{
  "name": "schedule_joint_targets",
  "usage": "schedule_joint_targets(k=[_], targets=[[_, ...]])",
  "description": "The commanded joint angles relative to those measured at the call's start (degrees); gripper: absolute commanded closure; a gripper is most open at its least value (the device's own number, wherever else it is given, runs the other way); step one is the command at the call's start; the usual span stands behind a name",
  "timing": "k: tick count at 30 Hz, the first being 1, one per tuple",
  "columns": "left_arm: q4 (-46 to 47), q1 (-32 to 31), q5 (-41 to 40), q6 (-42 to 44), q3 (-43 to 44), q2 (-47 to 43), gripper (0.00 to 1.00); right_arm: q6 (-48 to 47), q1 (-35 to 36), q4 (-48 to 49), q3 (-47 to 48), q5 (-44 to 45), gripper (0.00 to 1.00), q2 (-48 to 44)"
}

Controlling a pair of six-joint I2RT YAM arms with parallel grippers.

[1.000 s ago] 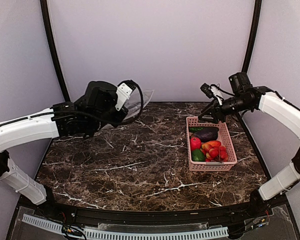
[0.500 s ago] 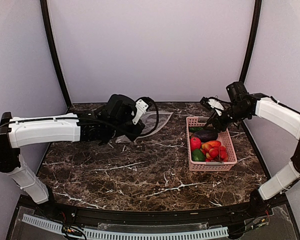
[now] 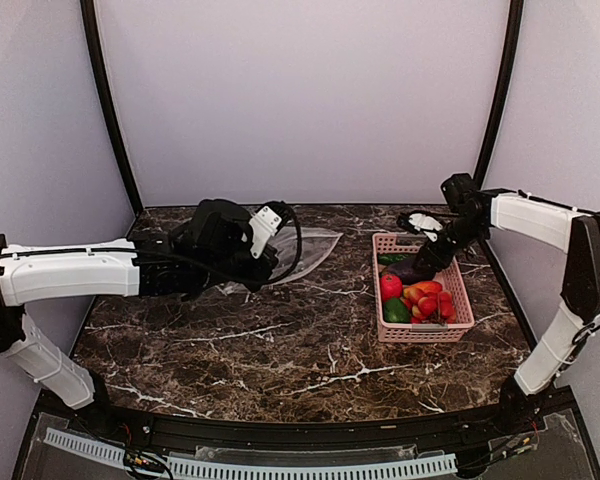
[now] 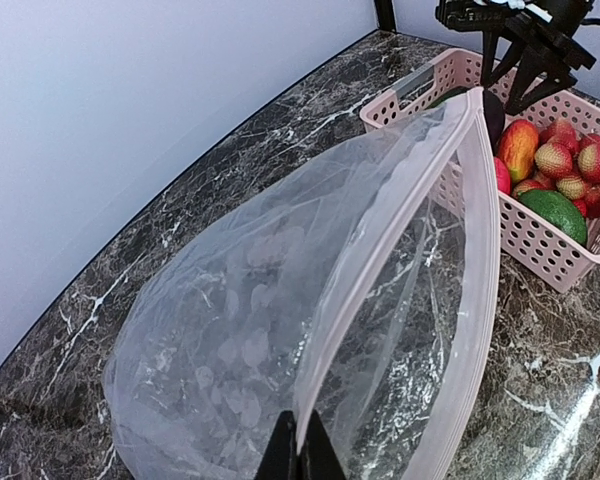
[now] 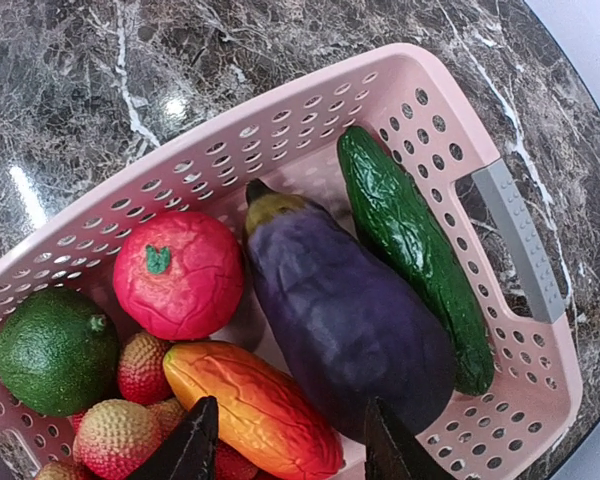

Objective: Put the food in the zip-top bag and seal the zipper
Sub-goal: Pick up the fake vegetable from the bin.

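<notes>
Left wrist view (the only one that showed the grip): the left gripper (image 4: 300,452) was pinched tight on the mouth edge of the clear zip-top bag (image 4: 230,330). The bag ballooned open, crinkly and faintly patterned. Its pale zipper (image 4: 380,250) arched towards a pink slotted basket (image 4: 540,240).

Right wrist view: the right gripper (image 5: 290,445) stood parted, grasping nothing. Its dark tips were spread over a glossy purple eggplant (image 5: 345,320) and a ridged orange piece (image 5: 250,400). A bumpy green cucumber (image 5: 410,240) lay beside the eggplant, near the basket's grey handle (image 5: 520,240).

Overhead view: on a dark, white-veined marble table (image 3: 280,340), the bag was held at the far middle. The basket of toy food sat to the right, with the right gripper dipped into its far end.
</notes>
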Motion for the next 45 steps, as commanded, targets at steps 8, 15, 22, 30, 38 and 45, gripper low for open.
schedule_joint_targets(k=[8,15,22,30,38,45], targets=[[-0.6,0.2,1.9,-3.0,-2.3,-0.9,0.99,-9.8,-2.3,-3.9,11.4,2.0,0.38,10.0],[-0.5,0.2,0.8,-2.5,-2.6,0.6,0.99,-10.9,-3.3,-6.8,13.2,1.4,0.26,16.3],[-0.8,0.2,0.4,-2.1,-2.2,1.1,0.99,-9.9,-4.3,-7.5,11.2,0.4,0.19,18.0],[-0.5,0.5,-0.3,-1.9,-2.4,1.0,0.99,-7.2,-5.9,-8.1,10.2,-0.1,0.23,16.4],[2.4,1.2,-2.0,-2.0,-4.2,-0.6,0.99,-3.7,-7.9,-8.1,10.2,-0.7,0.49,11.3],[5.7,2.2,-4.2,-5.7,-4.0,1.1,0.99,-0.1,-7.9,-9.5,8.7,-5.2,0.55,-0.8]])
